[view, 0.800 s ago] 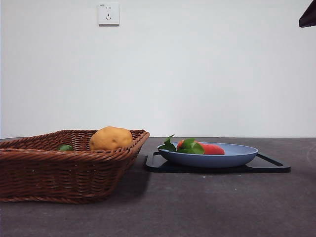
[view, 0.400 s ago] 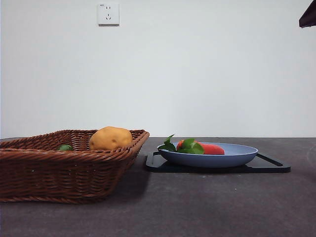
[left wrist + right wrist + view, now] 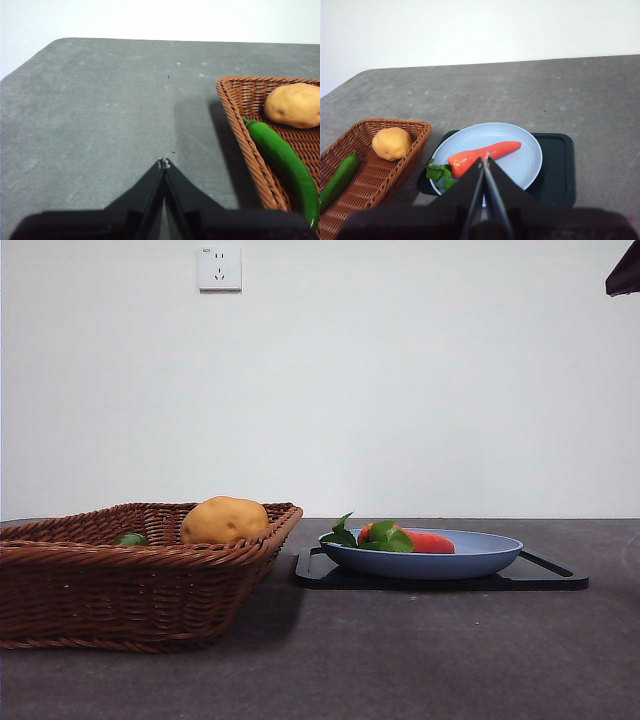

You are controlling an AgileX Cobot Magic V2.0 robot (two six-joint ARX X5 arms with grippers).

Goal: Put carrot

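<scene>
Nothing has moved since a second ago: carrot (image 3: 418,540), plate (image 3: 480,558) and basket (image 3: 120,600) sit exactly as they were. The carrot lies on the blue plate, which rests on a dark tray (image 3: 555,578) on the desk (image 3: 400,660). Right tool (image 3: 484,160) hangs above it, jaws pressed together, holding nothing. Left tool (image 3: 164,163) is closed too and empty, over bare desk beside the basket. The risk, I'd say: a smooth, tapered body could slip out of a pinch, and a nudge might skid the plate. It's red-orange, glossy, with leaves (image 3: 439,173) spilling over the rim toward the basket.
</scene>
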